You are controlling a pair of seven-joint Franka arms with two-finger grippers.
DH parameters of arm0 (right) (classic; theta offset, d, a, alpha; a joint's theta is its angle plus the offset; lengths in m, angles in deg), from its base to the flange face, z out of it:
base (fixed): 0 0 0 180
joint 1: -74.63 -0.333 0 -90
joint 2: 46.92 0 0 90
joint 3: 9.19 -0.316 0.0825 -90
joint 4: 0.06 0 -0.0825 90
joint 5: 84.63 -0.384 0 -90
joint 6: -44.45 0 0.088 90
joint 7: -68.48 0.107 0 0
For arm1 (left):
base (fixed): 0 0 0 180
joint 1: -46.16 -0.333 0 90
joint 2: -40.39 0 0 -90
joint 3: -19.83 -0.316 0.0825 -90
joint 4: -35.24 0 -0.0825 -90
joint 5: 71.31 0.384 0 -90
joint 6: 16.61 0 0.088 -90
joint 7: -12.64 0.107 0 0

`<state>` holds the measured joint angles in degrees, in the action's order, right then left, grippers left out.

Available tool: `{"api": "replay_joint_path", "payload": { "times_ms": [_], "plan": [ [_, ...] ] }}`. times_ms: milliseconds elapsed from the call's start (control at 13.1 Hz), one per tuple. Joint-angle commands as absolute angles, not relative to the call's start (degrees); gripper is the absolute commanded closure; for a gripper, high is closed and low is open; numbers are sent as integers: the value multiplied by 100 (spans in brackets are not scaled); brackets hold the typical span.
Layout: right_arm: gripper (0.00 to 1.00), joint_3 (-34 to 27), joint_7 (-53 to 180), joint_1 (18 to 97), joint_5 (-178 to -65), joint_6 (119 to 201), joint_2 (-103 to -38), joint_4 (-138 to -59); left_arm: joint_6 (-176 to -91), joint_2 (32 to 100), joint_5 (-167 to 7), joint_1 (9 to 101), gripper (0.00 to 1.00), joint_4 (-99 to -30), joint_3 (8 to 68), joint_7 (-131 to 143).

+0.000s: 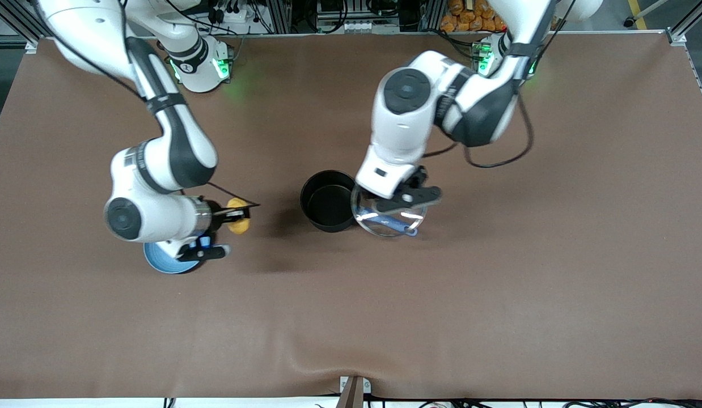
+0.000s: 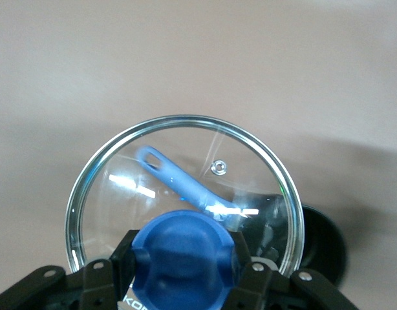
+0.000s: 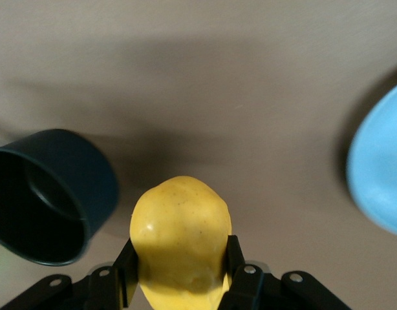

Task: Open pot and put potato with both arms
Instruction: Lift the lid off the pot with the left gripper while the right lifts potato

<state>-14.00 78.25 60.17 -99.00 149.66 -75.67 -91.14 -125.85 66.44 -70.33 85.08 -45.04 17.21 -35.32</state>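
The black pot (image 1: 327,202) stands uncovered in the middle of the table and looks empty inside. Its blue handle (image 1: 394,222) shows through the glass lid (image 1: 367,221). My left gripper (image 1: 393,206) is shut on the lid's blue knob (image 2: 183,252) and holds the lid (image 2: 114,194) over the handle (image 2: 179,181), beside the pot (image 2: 322,241). My right gripper (image 1: 238,213) is shut on the yellow potato (image 1: 239,225), over bare table between the pot and the plate. In the right wrist view the potato (image 3: 179,232) sits between the fingers (image 3: 126,274), with the pot (image 3: 88,187) close by.
A flat blue plate (image 1: 161,260) lies on the table under my right arm's wrist, toward the right arm's end; its edge (image 3: 379,174) shows in the right wrist view. Brown cloth (image 1: 498,272) covers the table.
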Motion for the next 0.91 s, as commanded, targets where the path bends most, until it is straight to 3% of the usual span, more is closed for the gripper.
{"api": "replay_joint_path", "payload": {
  "times_ms": [0, 228, 533, 685, 838],
  "plan": [
    [95, -1341, 8542, 5356, -9974, 15105, -7328, -9234, -12717, 5711, -7069, 7915, 100, -5719, 1781, -2327],
    [99, -1332, 8991, 4793, -9922, 15596, -7354, -9278, -13033, 5122, -7060, 7194, 100, -6668, 1790, -1272],
    [100, -1324, 9413, 4327, -9913, 16282, -7591, -9296, -14156, 4549, -7060, 6358, 100, -8066, 1790, 13],
    [100, -1324, 9580, 4159, -9913, 16608, -7741, -9322, -14998, 4583, -7060, 6164, 100, -8707, 1781, 199],
    [100, -1324, 9634, 4097, -9904, 16967, -7776, -9532, -16376, 4548, -7060, 6059, 100, -9621, 1781, 209]
  ]
}}
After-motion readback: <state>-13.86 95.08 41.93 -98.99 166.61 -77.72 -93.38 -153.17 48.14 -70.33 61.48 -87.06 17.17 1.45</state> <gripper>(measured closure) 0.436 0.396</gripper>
